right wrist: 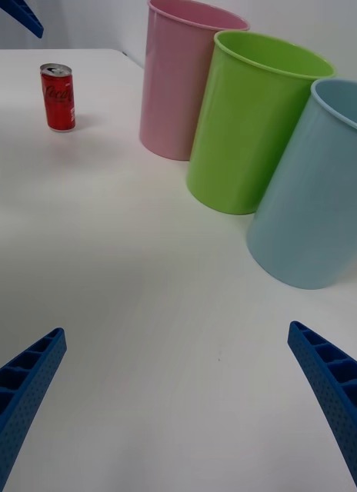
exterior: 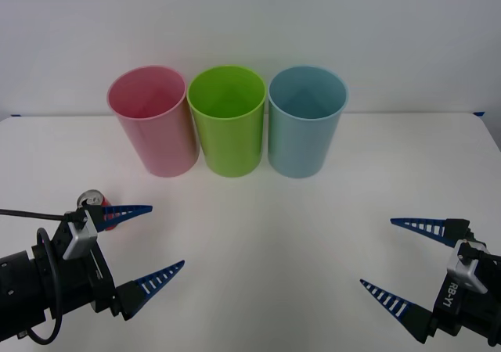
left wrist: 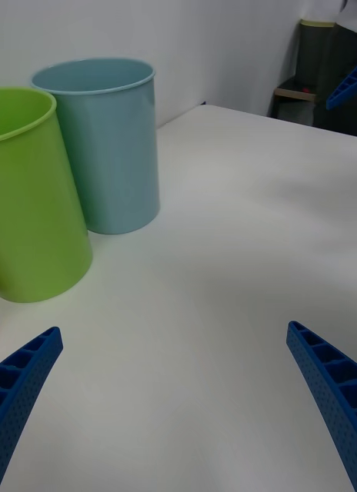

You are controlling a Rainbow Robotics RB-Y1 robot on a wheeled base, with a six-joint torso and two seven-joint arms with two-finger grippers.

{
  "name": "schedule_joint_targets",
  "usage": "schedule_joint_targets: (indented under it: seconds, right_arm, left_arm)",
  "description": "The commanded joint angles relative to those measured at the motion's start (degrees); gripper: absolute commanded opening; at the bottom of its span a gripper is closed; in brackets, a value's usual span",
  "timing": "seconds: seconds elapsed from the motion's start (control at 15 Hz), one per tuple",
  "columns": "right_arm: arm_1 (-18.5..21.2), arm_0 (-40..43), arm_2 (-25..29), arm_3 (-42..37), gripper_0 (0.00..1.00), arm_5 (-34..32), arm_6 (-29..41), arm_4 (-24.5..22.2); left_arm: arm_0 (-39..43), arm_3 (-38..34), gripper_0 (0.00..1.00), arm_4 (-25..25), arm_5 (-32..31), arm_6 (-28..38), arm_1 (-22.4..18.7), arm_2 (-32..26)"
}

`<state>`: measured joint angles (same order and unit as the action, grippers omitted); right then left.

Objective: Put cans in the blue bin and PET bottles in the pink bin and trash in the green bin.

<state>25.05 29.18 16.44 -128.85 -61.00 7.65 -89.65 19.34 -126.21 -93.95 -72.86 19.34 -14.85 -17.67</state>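
The white table (exterior: 258, 235) takes up most of the front view, bare apart from three bins and one can. The bins stand in a row at the far side, upright and nearly touching: the pink bin (exterior: 153, 121) toward the robot's left, the green bin (exterior: 227, 121) in the middle, the blue bin (exterior: 307, 121) toward its right. All three look empty as far as their insides can be seen.

The two arms sit low at the near edge. The left gripper (exterior: 149, 246) hangs over the near-left part of the table with its blue fingers spread wide and nothing between them. The right gripper (exterior: 407, 258) is at the near-right, equally wide and empty — it looks idle.

The smallest thing is the red can (right wrist: 58, 97), standing upright on the table in front of the pink bin but well apart from it. In the front view it sits just behind the left gripper's upper finger, partly hidden by the wrist.

The sorting seems barely begun: the can is not yet picked up. Being nearest, the left gripper would likely need to line up with the can and close on it — then carry it past the pink and green bins to the blue one.
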Motion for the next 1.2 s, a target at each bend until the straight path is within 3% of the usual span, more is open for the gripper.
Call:
schedule_joint_targets:
  seconds: [0.07, 1.07, 1.2]
  right_arm:
    - [0.0, 0.0, 0.0, 0.0, 1.0, 0.0, 0.0, 0.0]
    - [0.0, 0.0, 0.0, 0.0, 1.0, 0.0, 0.0, 0.0]
    - [0.0, 0.0, 0.0, 0.0, 1.0, 0.0, 0.0, 0.0]
  left_arm:
    - [0.0, 0.0, 1.0, 0.0, 0.0, 0.0, 0.0, 0.0]
    - [0.0, 0.0, 1.0, 0.0, 0.0, 0.0, 0.0, 0.0]
    - [1.41, -2.29, 0.95, -2.11, 0.88, 0.26, -0.62, 0.44]
